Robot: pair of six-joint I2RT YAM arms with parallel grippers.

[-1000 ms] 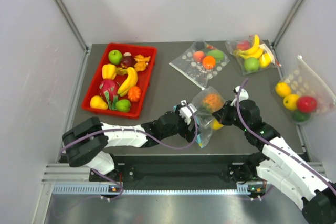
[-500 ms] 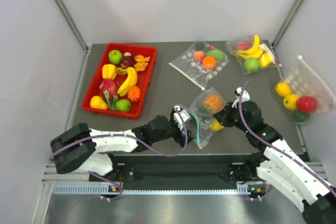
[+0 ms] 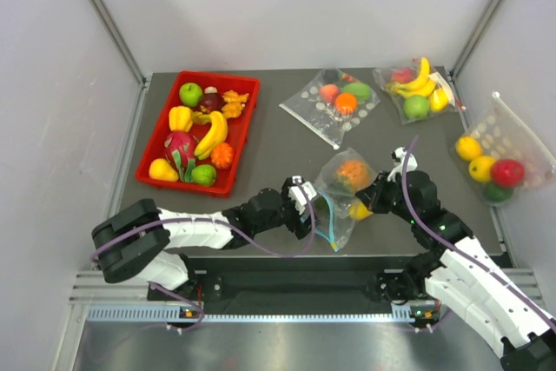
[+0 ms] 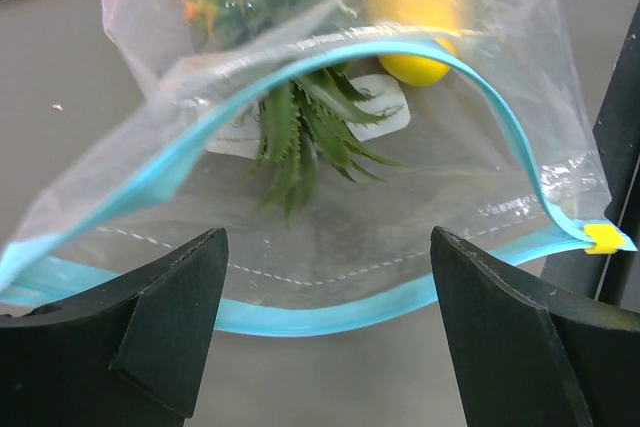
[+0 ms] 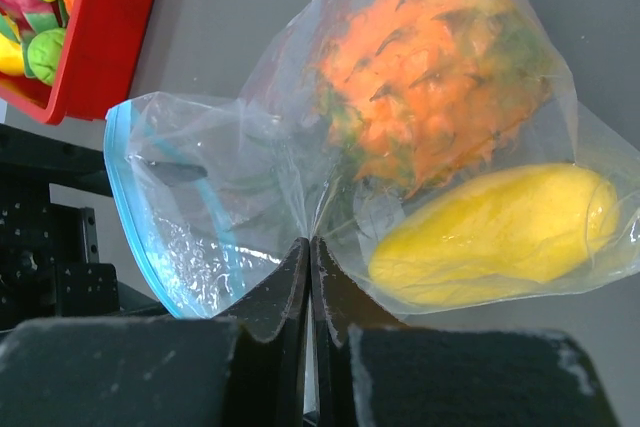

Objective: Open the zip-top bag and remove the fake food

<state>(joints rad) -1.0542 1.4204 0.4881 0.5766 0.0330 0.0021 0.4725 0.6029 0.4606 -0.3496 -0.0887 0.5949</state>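
Observation:
The clear zip-top bag [image 3: 337, 206] with a teal strip lies at the table's front middle, its mouth gaping toward the left arm. Inside are an orange pineapple [image 3: 351, 171] and a yellow fruit [image 3: 357, 208]. My left gripper [image 3: 310, 203] is open and empty at the bag's mouth; in the left wrist view the teal strip [image 4: 330, 312] arcs between its fingertips [image 4: 175, 287], with the pineapple's green crown [image 4: 300, 127] beyond. My right gripper [image 3: 369, 197] is shut, pinching the bag's plastic [image 5: 311, 217] beside the pineapple [image 5: 430, 67] and the yellow fruit [image 5: 500, 232].
A red tray [image 3: 158, 132] of fruit stands at the back left. A dotted bag [image 3: 334, 103] and a bag with bananas [image 3: 417, 89] lie at the back. Another fruit bag [image 3: 495, 158] lies at the right edge. The table's front edge runs just below the bag.
My left gripper drew back slightly left at the bag's mouth, then moved slightly in again. The bag's mouth now gapes open. My right gripper keeps its pinch.

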